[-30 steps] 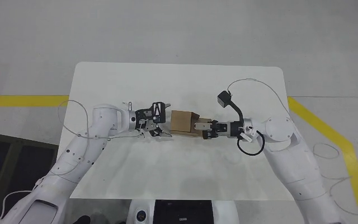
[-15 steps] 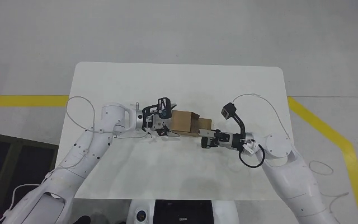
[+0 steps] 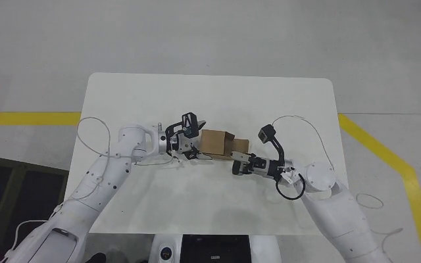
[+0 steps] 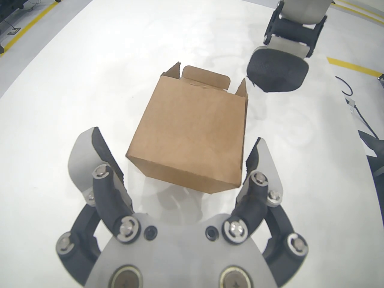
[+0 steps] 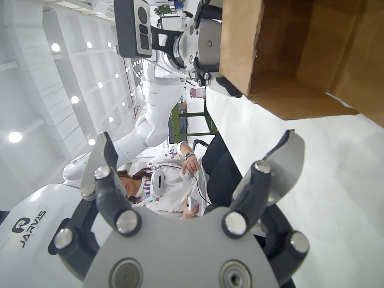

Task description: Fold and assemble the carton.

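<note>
Carton [image 3: 216, 143] btwn L claw [image 4: 177, 139], R claw [image 5: 198, 136] (both spread)

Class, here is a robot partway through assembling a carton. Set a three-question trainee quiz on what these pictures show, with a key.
1. True or false: the left hand is open.
2. The carton has one open end. It faces: A) the right hand; B) the left hand; C) straight up.
3. Fill in the blank: the carton lies on the white ____.

Key: 1 true; 2 A; 3 table.
</note>
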You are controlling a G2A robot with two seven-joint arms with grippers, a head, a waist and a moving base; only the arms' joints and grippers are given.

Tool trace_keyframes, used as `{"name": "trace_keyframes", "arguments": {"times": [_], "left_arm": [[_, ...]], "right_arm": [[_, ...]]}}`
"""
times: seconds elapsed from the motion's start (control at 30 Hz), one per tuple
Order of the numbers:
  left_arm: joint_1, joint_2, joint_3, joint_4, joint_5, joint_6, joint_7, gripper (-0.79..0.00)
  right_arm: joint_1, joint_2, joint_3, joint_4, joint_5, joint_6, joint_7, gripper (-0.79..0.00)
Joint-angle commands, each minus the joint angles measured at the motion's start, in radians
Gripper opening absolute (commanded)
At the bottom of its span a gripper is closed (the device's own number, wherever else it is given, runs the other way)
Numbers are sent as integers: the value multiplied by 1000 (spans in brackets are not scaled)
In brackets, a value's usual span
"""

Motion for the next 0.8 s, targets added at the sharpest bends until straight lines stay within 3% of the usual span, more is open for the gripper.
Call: {"name": "trace_keyframes", "arguments": {"times": [0.0, 0.77], "left_arm": [[6, 1, -2, -3, 1, 2, 1, 0], [21, -4, 0, -38, 7, 0, -39, 0]], "right_arm": [[12, -4, -10, 31, 4, -28, -11, 0], [250, -61, -159, 285, 55, -122, 54, 0]]}}
